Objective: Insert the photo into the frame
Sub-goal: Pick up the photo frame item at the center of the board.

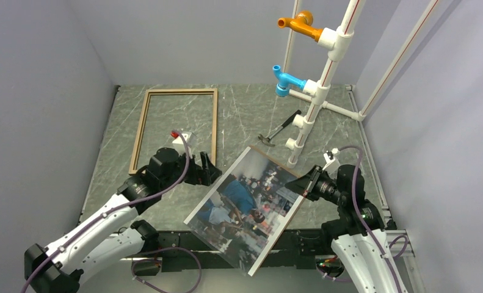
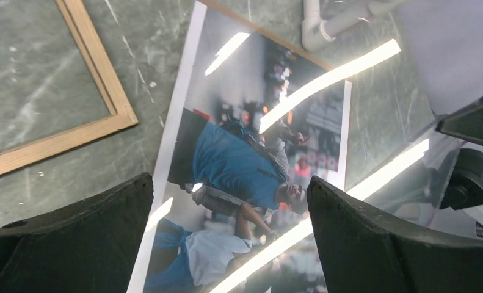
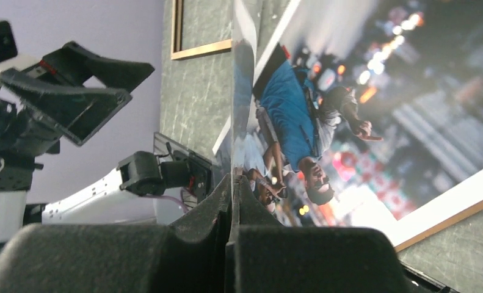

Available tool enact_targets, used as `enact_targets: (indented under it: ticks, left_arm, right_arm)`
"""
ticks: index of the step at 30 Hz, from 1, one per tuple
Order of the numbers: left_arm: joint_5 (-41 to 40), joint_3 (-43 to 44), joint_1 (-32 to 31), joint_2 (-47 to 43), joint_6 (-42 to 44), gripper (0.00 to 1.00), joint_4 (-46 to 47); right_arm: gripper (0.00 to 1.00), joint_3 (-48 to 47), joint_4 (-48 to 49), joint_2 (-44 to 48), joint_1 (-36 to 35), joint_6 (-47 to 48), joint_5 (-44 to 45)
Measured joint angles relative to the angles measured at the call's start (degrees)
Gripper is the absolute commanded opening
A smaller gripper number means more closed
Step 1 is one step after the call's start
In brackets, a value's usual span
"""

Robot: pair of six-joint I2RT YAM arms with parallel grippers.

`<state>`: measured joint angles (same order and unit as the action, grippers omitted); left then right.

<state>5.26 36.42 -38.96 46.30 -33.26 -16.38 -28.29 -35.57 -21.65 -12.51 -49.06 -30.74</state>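
Left of the photo [image 1: 251, 201], the left arm [image 1: 101, 223] has white shell links between black joint housings, a purple cable [image 1: 187, 155] looped along it and a small white block [image 1: 182, 137] with a red spot. Right of the photo, the right arm [image 1: 364, 253] matches it — plus one green light [image 1: 366, 213]. The left gripper [image 1: 206, 169] and right gripper [image 1: 304, 185] have broad matte black wedge fingers [image 2: 373, 238] — scuffed grey.

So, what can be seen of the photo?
The photo is a glossy colour print with a white border: a street crowd, a man in a blue shirt. It lies picture-up, skewed, at the near edge of the table, seemingly on a brown board. The right claw, shut, pinches a clear sheet over it; the open left claw hovers above.
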Motion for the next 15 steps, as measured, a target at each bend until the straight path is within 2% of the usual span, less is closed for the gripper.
enact_targets:
  ticks: [6, 15]
  left_arm:
    - [-6.05, 2.99, -0.02, -2.69, 0.2, 0.99, -6.01]
    - [-10.14, 4.76, -0.02, -3.21, 0.68, 0.99, -10.95]
  right_arm:
    - [0.0, -5.01, -0.37, -1.9, 0.0, 4.13, -4.09]
    - [0.0, -8.61, 1.4, -11.19, 0.0, 8.0, -9.94]
